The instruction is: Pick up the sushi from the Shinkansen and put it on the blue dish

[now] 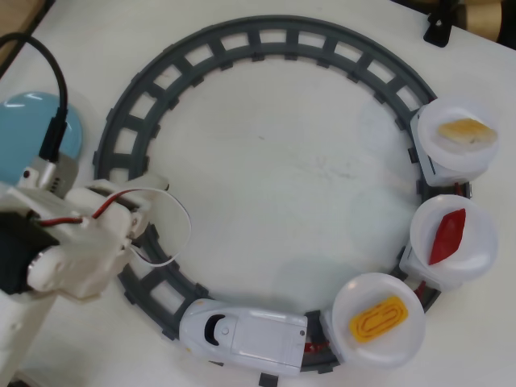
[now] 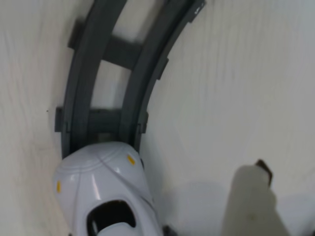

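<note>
The white Shinkansen [image 1: 242,332] stands on the grey ring track [image 1: 266,36] at the bottom of the overhead view, nose to the left. Its nose also fills the lower left of the wrist view [image 2: 103,182]. The orange sushi [image 1: 376,318] lies on the first white dish [image 1: 403,343] behind the engine. The blue dish [image 1: 28,133] sits at the far left, partly covered by my arm and its cable. My arm [image 1: 81,242] hovers over the track's left side, just ahead of the train's nose. One blurred finger [image 2: 251,201] shows in the wrist view; the other is out of view.
The second dish [image 1: 476,258] carries a red diamond piece [image 1: 447,235]. The third dish [image 1: 451,165] carries a pale yellow wedge [image 1: 463,131]. A black cable [image 1: 52,89] runs over the blue dish. A dark object [image 1: 443,20] is at the top right edge.
</note>
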You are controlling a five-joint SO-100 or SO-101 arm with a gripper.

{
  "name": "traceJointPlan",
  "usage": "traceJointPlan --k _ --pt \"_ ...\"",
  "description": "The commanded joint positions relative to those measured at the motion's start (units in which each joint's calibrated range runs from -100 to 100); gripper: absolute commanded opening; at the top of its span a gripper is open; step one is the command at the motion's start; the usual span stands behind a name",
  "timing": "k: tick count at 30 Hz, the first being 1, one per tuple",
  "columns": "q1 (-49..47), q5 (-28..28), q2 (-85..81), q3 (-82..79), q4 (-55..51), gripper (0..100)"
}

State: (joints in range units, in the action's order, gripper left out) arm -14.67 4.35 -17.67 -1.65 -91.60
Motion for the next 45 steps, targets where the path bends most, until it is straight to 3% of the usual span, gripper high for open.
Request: traceJointPlan --k 1,7,21,45 --pt "1.82 0.15 -1.03 -2.05 3.74 31" --pt "4.72 0.1 -1.2 -8.36 10.79 31" --pt "4.11 0.05 -15.22 -9.17 11.47 31" --pt "8.42 0.05 -10.82 -4.67 -0.93 31"
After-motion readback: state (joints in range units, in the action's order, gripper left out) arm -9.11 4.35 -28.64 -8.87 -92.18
